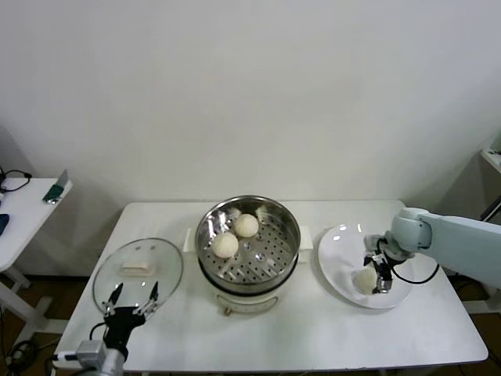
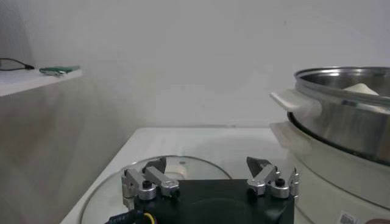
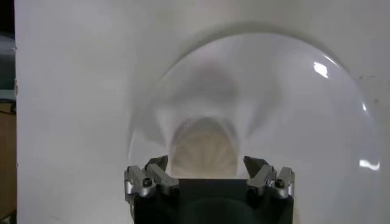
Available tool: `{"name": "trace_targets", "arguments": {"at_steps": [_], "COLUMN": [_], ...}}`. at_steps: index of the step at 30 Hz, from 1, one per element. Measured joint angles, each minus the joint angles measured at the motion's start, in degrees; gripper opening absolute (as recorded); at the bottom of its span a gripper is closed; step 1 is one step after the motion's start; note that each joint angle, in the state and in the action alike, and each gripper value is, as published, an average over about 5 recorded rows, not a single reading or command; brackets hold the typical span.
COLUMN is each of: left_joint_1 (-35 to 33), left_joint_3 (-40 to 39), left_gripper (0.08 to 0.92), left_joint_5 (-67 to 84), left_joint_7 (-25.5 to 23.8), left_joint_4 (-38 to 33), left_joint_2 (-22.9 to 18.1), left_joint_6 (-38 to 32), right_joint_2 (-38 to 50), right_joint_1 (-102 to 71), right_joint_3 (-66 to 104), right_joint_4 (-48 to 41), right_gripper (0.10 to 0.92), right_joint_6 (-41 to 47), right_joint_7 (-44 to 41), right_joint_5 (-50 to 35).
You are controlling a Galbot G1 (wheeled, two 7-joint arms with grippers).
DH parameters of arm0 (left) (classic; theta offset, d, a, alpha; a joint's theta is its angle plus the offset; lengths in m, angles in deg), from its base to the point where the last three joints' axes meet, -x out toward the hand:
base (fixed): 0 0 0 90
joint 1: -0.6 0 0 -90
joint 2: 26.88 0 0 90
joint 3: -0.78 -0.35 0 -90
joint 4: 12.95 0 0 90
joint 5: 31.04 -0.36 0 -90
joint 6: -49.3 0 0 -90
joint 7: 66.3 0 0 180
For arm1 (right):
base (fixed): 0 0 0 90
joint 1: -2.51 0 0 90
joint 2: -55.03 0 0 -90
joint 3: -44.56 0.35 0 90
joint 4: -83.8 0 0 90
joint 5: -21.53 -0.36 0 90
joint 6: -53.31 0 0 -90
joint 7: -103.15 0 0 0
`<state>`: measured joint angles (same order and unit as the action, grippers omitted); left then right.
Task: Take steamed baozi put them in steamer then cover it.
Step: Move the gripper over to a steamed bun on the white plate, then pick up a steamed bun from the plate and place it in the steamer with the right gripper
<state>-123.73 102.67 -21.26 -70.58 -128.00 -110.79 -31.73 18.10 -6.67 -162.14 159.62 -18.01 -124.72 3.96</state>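
Nearest the head camera, the left gripper [image 1: 133, 298] hovers at the front edge of the cover [image 1: 138, 274], its fingers [image 2: 150, 180] spread wide and holding nothing; the glass lid lies flat on the desk [image 1: 297, 337] just beyond the fingertips, handle up, probably parked there so it can be lifted once the buns are all in. Off to the right of those fingers stands the steamer [image 1: 247, 243], open, with two steamed baozi [image 1: 226, 245] sitting side by side on its perforated tray, which suggests the loading step is partly done. Further right, the right gripper [image 1: 374, 280] has its fingers [image 3: 156, 175] spread on either side of one baozi [image 3: 203, 148] that rests on a white plate [image 1: 340, 254]; the bun lies between the fingertips, and I cannot tell whether they touch it yet. The spread stance fits a grasp about to close. Only this one bun shows on the plate, so a fourth, if any, is not visible.
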Motion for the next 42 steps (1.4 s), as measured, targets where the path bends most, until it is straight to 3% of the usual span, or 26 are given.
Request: {"name": "trace_targets", "arguments": {"at_steps": [11, 26, 42], "left_joint_1": [0.3, -0.2, -0.7], "left_joint_3": [0.1, 0.3, 0.3], "left_gripper": [0.823, 0.823, 0.823], "left_joint_5": [0.1, 0.3, 0.5], "left_joint_7": [0.0, 0.0, 0.0], "left_joint_4": [0.1, -0.5, -0.9], "left_joint_2": [0.0, 0.4, 0.8], "left_joint_6": [0.2, 0.4, 0.4], "right_joint_2": [-0.6, -1.6, -14.1], "right_joint_1": [-0.9, 10.5, 36.5], "right_joint_3": [0.6, -5.5, -9.6], "right_joint_4": [-0.8, 2.4, 12.6], "right_gripper": [0.666, 0.653, 0.653], "right_joint_6": [0.0, -4.7, -20.9], "right_joint_7": [-0.2, -3.7, -7.5], "right_joint_5": [0.7, 1.5, 0.2]}}
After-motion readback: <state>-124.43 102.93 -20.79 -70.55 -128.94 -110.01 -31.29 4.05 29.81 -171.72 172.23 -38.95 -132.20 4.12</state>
